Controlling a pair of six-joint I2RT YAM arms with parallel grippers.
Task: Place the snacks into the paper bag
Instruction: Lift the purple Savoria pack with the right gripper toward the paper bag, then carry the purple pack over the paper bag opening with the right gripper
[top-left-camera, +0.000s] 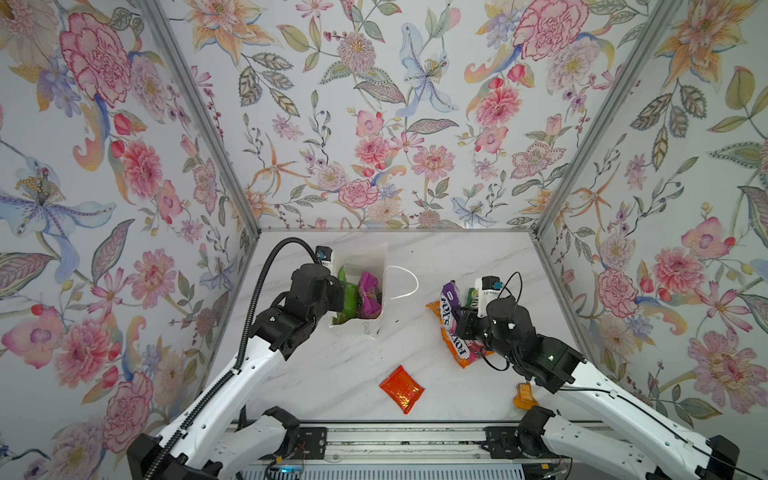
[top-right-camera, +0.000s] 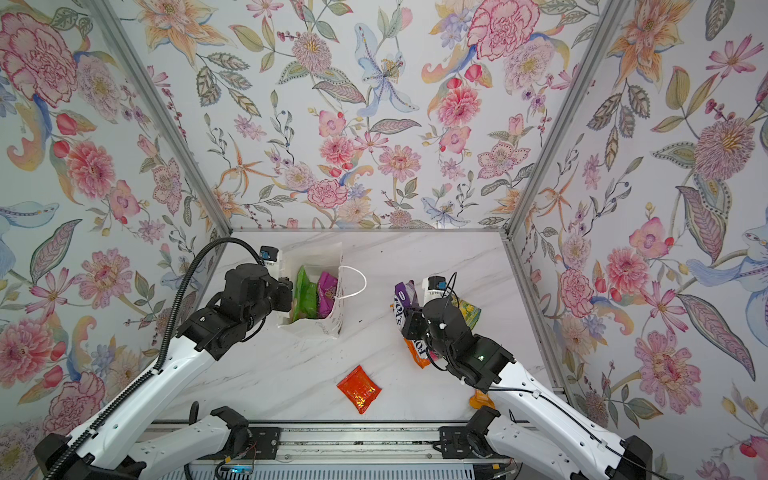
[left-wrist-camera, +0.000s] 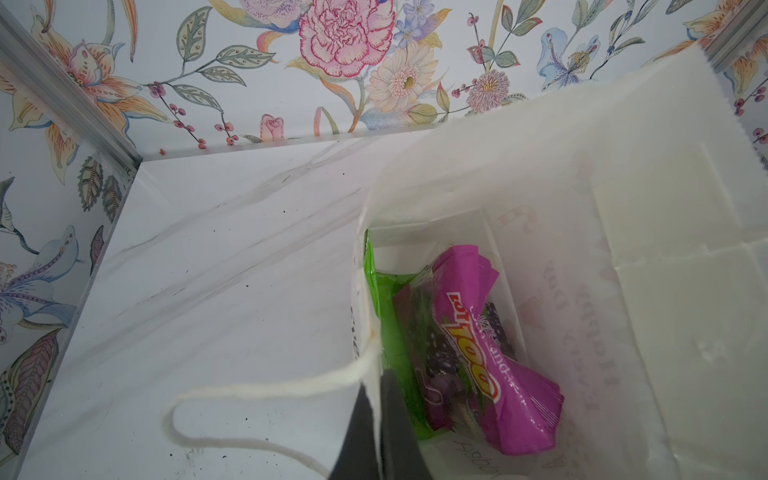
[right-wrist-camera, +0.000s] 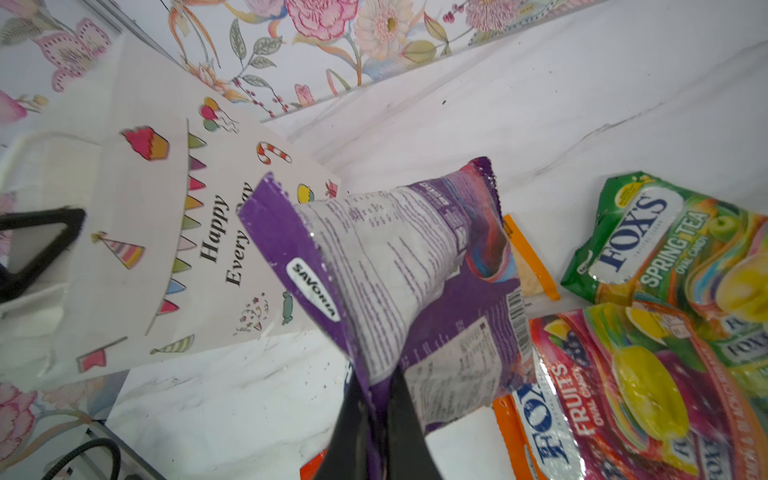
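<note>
Paper bag (top-left-camera: 360, 328) stands open on the left-rear part of the white marble surface (top-left-camera: 332, 374), and we see down into it in both top views. One cord handle (top-left-camera: 405, 282) loops out on the bag's right side.

Left gripper (left-wrist-camera: 376, 399): jaws pinched together on the rim of the bag's left wall, with paper between them. Inside the bag we see a green packet (left-wrist-camera: 378, 299) against that wall and a magenta packet (left-wrist-camera: 498, 353) lying on it.

Right gripper (right-wrist-camera: 380, 395): jaws clamped on one edge of a purple packet (right-wrist-camera: 415, 266), white "SAVORIA" label showing. The packet is off the surface, above the snack pile at right and well apart from the bag.

In the pile under it we note an orange FOX'S bag (right-wrist-camera: 623, 395), a green FOX'S bag (right-wrist-camera: 665, 241) overlapping its far edge, and a small orange sachet (right-wrist-camera: 528, 257) partly hidden behind the purple packet.

A red-orange foil pack (top-left-camera: 402, 388) lies flat and alone at front centre, clear of both arms. Another orange sachet (top-left-camera: 524, 395) sits near the front right, partly under the right arm.

The right wrist view shows the bag's printed side (right-wrist-camera: 137, 232): "Happy Every", last word covered by the packet.
</note>
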